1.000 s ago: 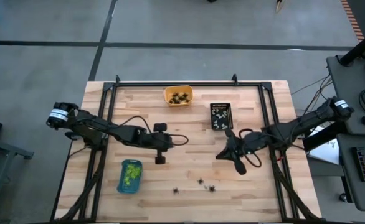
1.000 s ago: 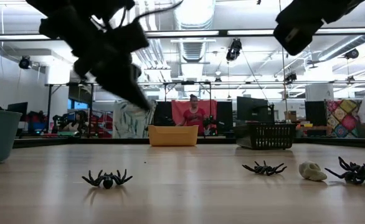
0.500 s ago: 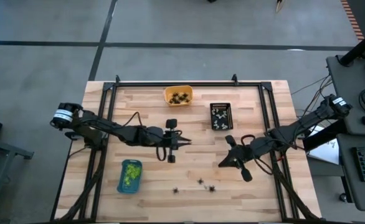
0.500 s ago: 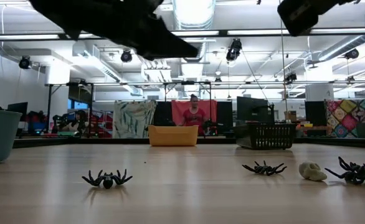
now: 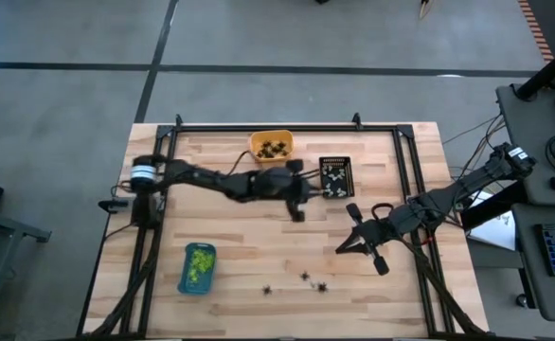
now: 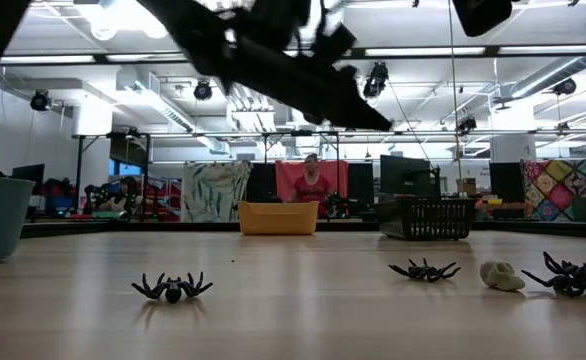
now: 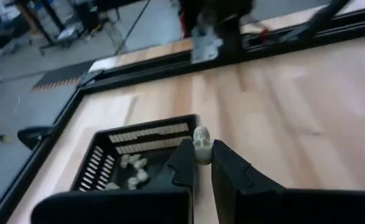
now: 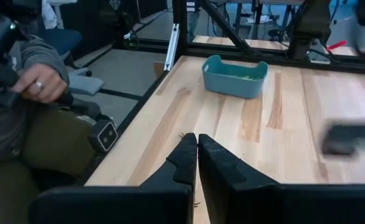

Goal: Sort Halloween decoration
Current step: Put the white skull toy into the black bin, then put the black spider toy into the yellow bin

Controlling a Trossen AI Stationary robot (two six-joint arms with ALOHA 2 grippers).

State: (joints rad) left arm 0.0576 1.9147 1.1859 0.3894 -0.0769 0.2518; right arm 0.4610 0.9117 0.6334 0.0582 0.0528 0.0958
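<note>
Between left end effector (image 7: pixel 202 163) fingertips, whitish trinket (image 7: pixel 201 138)

left hand (image 7: pixel 202 163) clamped, arm outstretched | right hand (image 8: pixel 197 158) closed, raised

spiders (image 5: pixel 304 280) near front edge; trays (image 5: pixel 271 145) behind, one tray (image 5: pixel 197 268) front-left

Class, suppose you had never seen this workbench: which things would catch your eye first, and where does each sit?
First, the left gripper, shut on a small whitish skull trinket beside the black tray at the table's far side. Next, the loose black spiders on the near edge, with another whitish trinket among them. The right gripper hangs shut and empty above the table's right half.
</note>
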